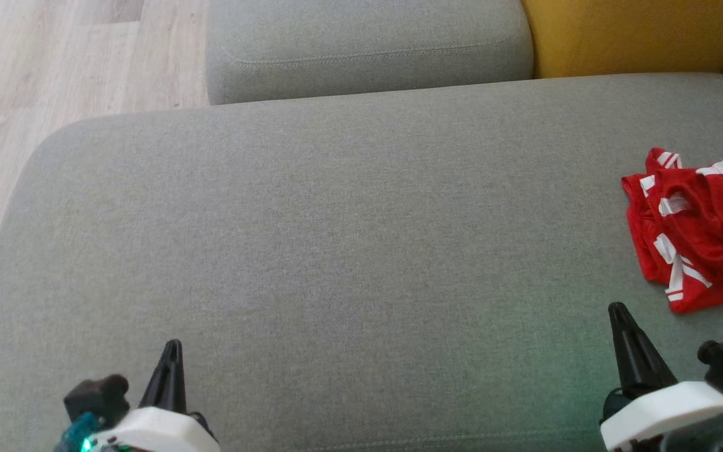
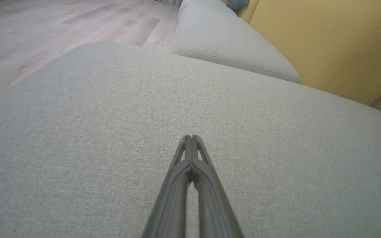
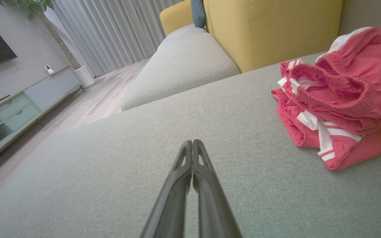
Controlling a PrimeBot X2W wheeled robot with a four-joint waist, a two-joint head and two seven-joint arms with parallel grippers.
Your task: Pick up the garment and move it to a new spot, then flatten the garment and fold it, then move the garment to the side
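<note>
Crumpled red garment point(image 1: 713, 220) with white stripes, bunched at the grey cushion's point(image 1: 336, 251) right edge. Left gripper point(image 1: 173, 344) and right gripper point(image 1: 617, 307) closed tight, holding nothing.

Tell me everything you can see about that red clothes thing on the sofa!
The red garment is a crumpled heap, not flat or folded. It has white stripes and trim, and the cloth looks soft and knitted, with a ribbed band. It lies on the gray sofa cushion, far to the robot's right, partly cut off by the head view's edge. As far as shows, only the cushion touches it; the shut right end effector sits nearby, apart from it.
</note>
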